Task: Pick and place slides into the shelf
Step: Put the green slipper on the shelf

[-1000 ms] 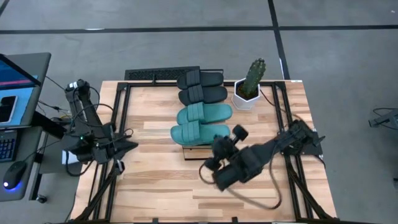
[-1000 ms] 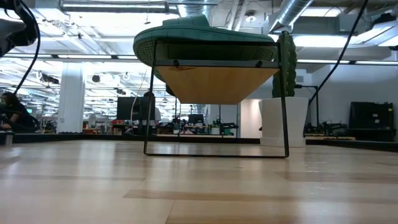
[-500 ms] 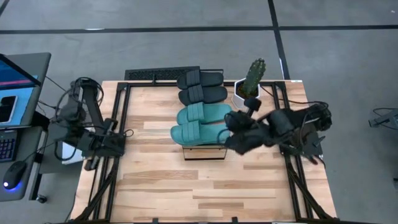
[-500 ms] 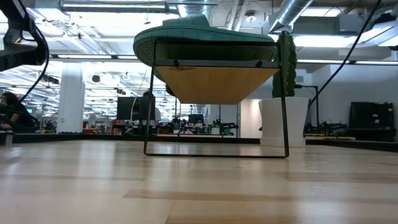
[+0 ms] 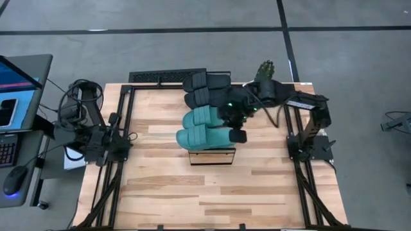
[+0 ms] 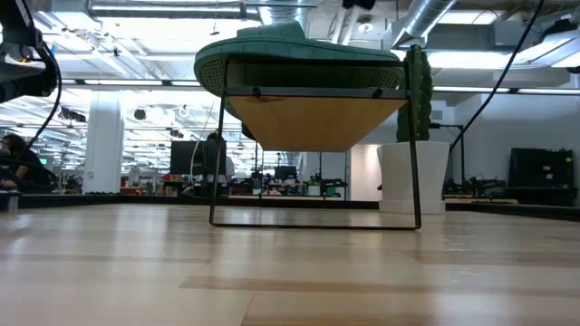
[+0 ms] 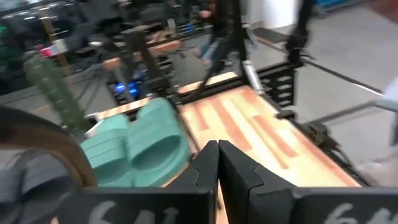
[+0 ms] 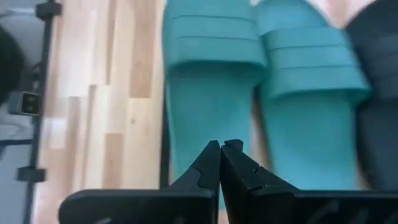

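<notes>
- On my left, the left gripper (image 5: 122, 146) sits at the table's (image 5: 167, 192) left edge, well apart from the shelf; its wrist view shows the 2 fingers pressed together with nothing between them.
- The shelf (image 5: 212, 156) stands mid-table, and only its near end of light plank shows bare.
- I count 4 slides on it, side by side across the plank: 2 teal slides (image 5: 205, 128) at the near end, 2 black slides (image 5: 207, 90) at the far end, each pair touching.
- The low view shows the nearest teal sole (image 6: 299, 50) resting flat on the plank and overhanging its edge.
- The right gripper (image 5: 239, 136) hangs over the heel ends of the teal pair; its wrist view shows the jaws clenched and holding nothing, with the teal straps (image 8: 267, 43) below.
- A potted cactus (image 5: 263, 69) stands just beyond that arm.
- My read: the placing looks done, since no slide lies on the table; what remains is pulling the right arm clear.
</notes>
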